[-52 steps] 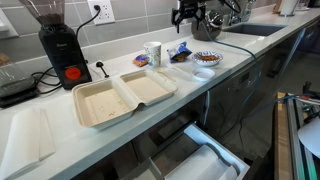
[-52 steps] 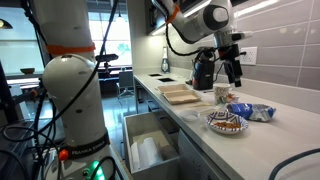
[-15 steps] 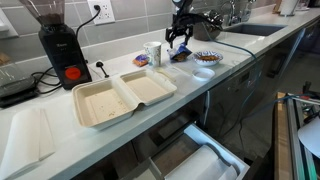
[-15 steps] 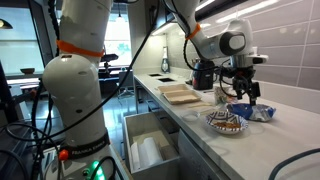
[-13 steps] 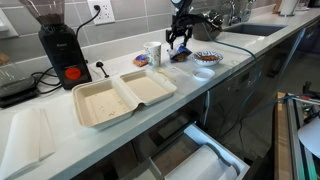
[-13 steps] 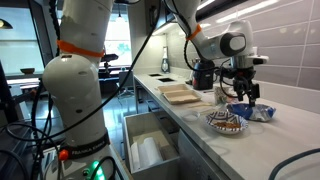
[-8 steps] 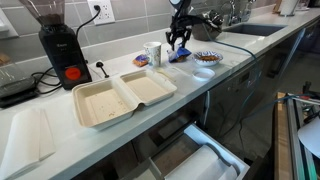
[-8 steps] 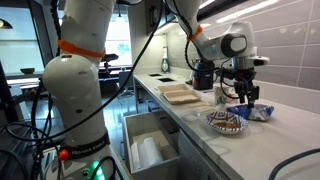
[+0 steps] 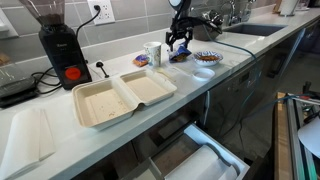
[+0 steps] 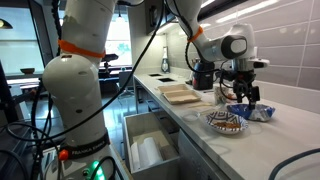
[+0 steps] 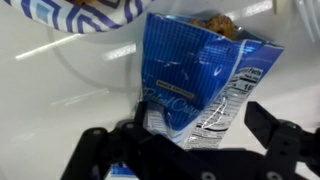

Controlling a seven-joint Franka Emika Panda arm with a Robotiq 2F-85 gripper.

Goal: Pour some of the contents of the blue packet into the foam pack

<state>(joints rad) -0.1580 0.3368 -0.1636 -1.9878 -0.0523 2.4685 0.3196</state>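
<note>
The blue packet (image 11: 190, 75) sits on the white counter (image 11: 60, 110) just beside the patterned plate (image 11: 85, 12), its top open on brownish bits. The lettering on its face is in pale script, and a white panel bears small black print. The gripper (image 11: 175, 125) hangs over it, jaws spread wide, gripping nothing. Only the exterior views take in the foam pack (image 9: 122, 98), lying open well apart along the counter, past a white cup (image 9: 153, 52) and near a black grinder (image 9: 60, 45).

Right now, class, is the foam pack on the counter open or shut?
Open: in an exterior view the foam pack lies spread flat, both halves facing up and empty.
</note>
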